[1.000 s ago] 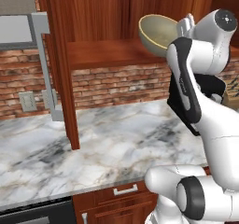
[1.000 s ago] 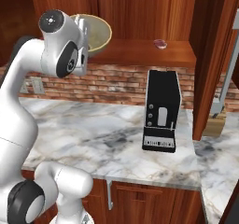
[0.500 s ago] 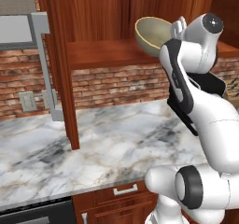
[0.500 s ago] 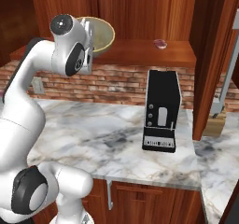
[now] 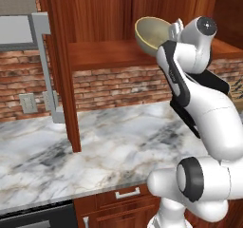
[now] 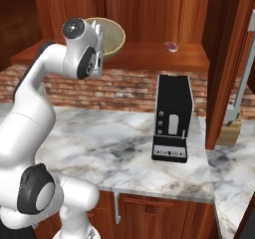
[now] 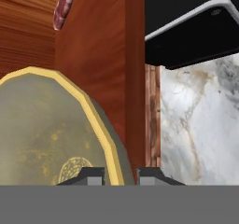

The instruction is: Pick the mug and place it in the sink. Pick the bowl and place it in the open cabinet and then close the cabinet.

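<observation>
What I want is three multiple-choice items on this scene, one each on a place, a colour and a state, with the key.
1. Where is the bowl?
A. On the floor
B. Held up at the open cabinet, near its shelf
C. In a drawer

2. What colour is the machine on the counter?
A. Black
B. Red
C. Yellow

3. How is the gripper?
A. Open, holding nothing
B. Shut on a spoon
C. Shut on the bowl

Key: 1 B, both base views show it raised beside the shelf. 2 A, its casing is black. 3 C, the hand view shows the rim between the fingertips.
</observation>
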